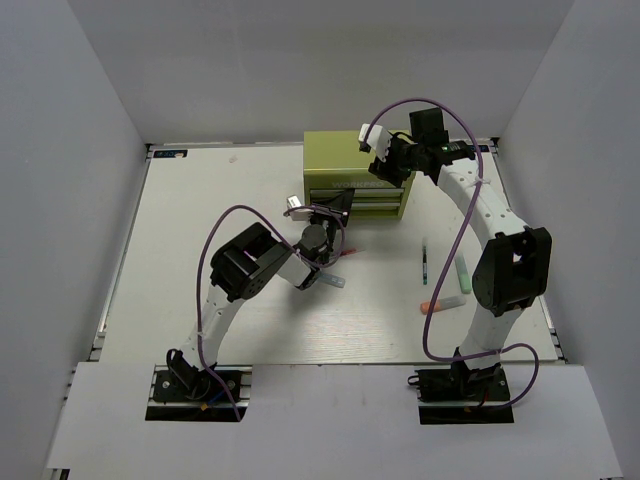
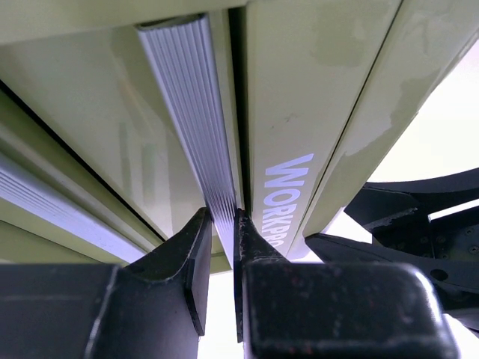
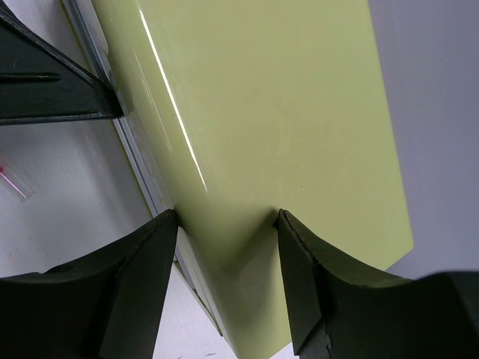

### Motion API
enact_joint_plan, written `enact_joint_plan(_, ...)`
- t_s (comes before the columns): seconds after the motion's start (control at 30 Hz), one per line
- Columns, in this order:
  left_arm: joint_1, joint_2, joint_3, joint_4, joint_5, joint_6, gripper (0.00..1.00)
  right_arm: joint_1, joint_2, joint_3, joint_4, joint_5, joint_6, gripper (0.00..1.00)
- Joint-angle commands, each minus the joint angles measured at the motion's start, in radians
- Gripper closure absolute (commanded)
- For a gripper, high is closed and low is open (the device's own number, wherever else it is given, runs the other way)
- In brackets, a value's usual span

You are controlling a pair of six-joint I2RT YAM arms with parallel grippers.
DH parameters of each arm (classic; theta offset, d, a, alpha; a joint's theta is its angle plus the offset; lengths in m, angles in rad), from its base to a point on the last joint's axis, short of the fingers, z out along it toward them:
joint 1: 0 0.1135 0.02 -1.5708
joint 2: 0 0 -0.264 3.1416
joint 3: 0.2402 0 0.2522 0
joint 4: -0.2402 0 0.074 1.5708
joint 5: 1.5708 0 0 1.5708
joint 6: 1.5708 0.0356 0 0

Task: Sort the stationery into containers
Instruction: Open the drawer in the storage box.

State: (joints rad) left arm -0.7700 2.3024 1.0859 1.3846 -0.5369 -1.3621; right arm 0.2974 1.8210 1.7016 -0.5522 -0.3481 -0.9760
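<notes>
The olive-green cabinet (image 1: 340,160) stands at the back of the table with two front drawers. My left gripper (image 1: 335,212) is at its front, shut on a drawer's ribbed silver handle (image 2: 191,112), with the fingertips (image 2: 223,224) pinching the strip beside the white lettering. My right gripper (image 1: 385,170) hovers over the cabinet's right end. It is part shut, with its fingers astride the rounded top (image 3: 284,97) front edge. A dark thin pen (image 1: 425,262), a pale green marker (image 1: 463,277) and an orange marker (image 1: 440,304) lie on the table to the right.
A light blue piece (image 1: 335,281) lies under the left arm's wrist. Grey walls close in the white table (image 1: 200,250) on three sides. The right arm's purple cable (image 1: 455,240) loops above the loose pens.
</notes>
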Motion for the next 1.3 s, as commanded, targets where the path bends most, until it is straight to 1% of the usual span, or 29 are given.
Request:
enact_joint_plan(0.0,0.002,-0.015,-0.069,0.102,-0.163,0.026,1.0,-0.012,0.08,-0.01,-0.084,0.077,0.034,0.4)
enact_joint_plan(0.17,-0.008,-0.037,-0.078,0.102,-0.163,0.044,1.0,-0.009,0.083,-0.007,-0.087,0.086,0.037,0.4)
enact_joint_plan(0.33,-0.028,-0.058,-0.087,0.102,-0.21,0.053,1.0,-0.014,0.086,-0.003,-0.084,0.089,0.043,0.4)
enact_joint_plan(0.5,-0.037,-0.076,-0.096,0.114,-0.228,0.064,1.0,-0.012,0.083,-0.008,-0.068,0.09,0.045,0.4)
enact_joint_plan(0.63,-0.074,-0.101,-0.145,0.114,-0.229,0.064,1.0,-0.012,0.08,-0.016,-0.083,0.092,0.046,0.4)
enact_joint_plan(0.87,-0.115,-0.146,-0.245,0.169,-0.238,0.083,1.0,-0.009,0.072,-0.025,-0.081,0.09,0.049,0.4)
enact_joint_plan(1.1,-0.146,-0.178,-0.279,0.215,-0.247,0.101,1.0,-0.011,0.061,-0.04,-0.075,0.09,0.057,0.4)
enact_joint_plan(1.2,-0.146,-0.201,-0.288,0.193,-0.212,0.11,1.0,-0.014,0.049,-0.045,-0.078,0.08,0.056,0.36)
enact_joint_plan(1.23,-0.146,-0.201,-0.288,0.192,-0.203,0.11,0.95,-0.014,0.049,-0.052,-0.075,0.078,0.06,0.32)
enact_joint_plan(1.27,-0.137,-0.201,-0.297,0.192,-0.19,0.1,0.71,-0.015,0.041,-0.051,-0.074,0.077,0.059,0.26)
